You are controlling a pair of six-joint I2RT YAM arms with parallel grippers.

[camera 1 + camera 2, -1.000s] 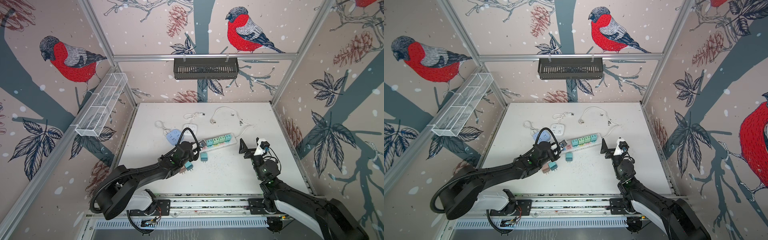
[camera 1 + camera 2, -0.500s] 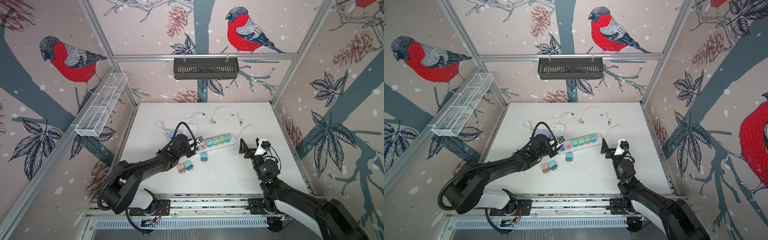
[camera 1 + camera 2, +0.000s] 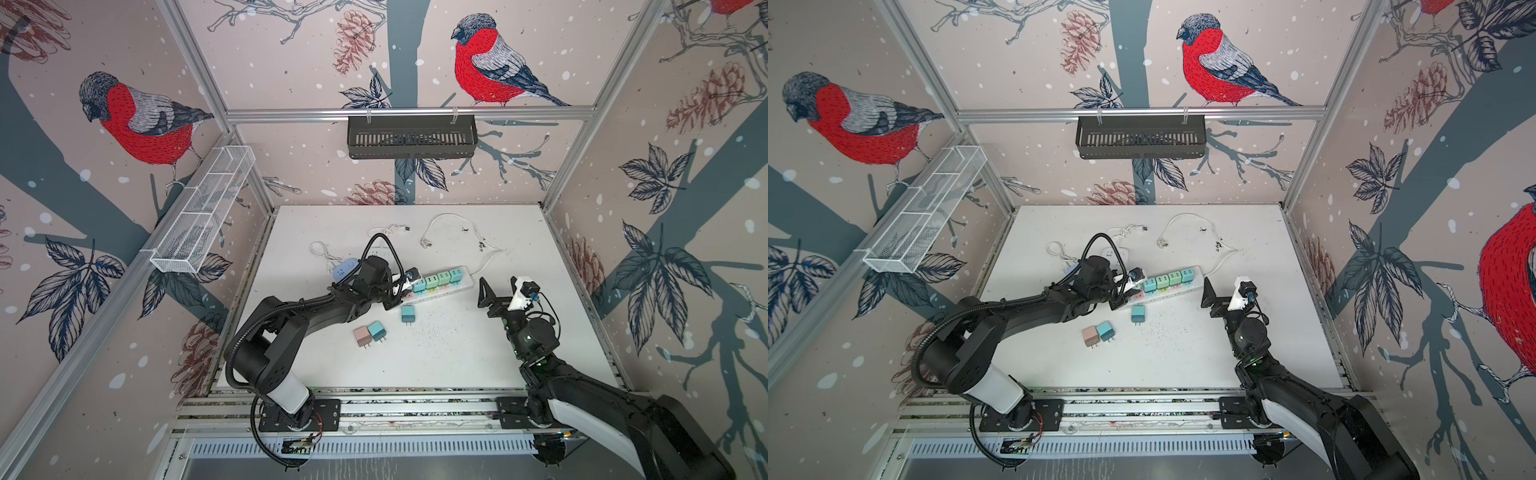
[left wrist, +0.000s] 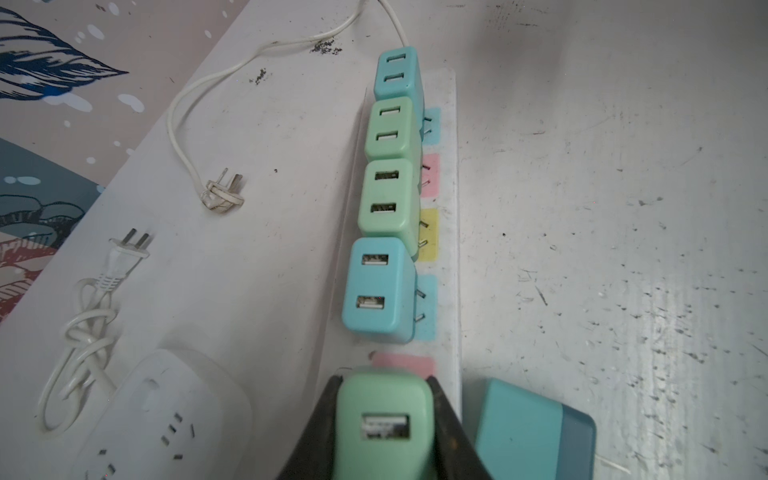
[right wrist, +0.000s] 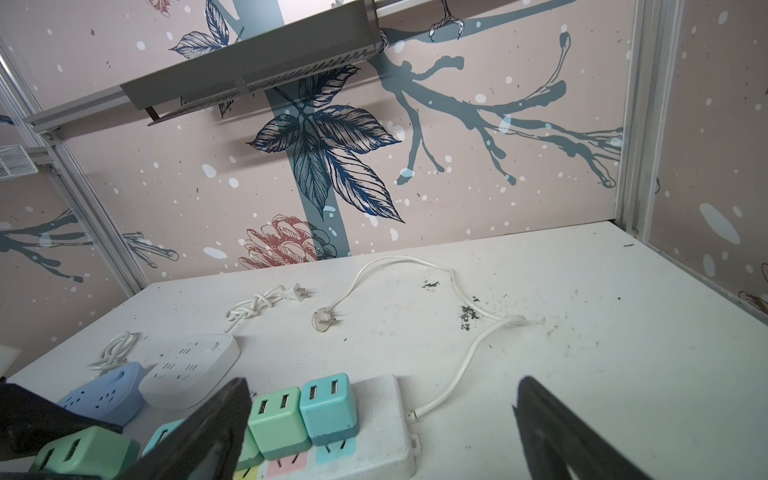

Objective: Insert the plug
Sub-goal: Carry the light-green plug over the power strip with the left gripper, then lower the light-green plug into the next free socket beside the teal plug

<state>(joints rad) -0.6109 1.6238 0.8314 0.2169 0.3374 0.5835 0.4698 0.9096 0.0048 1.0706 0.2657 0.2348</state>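
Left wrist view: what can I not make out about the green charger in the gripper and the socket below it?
Prongs of the green charger: hidden under its own body; whether they sit in the slots cannot be told.
Pink socket of the power strip: mostly covered by that charger and the left gripper.
Both top views: the left arm covers the charger.
Loose blue charger: cut off by the picture edge.
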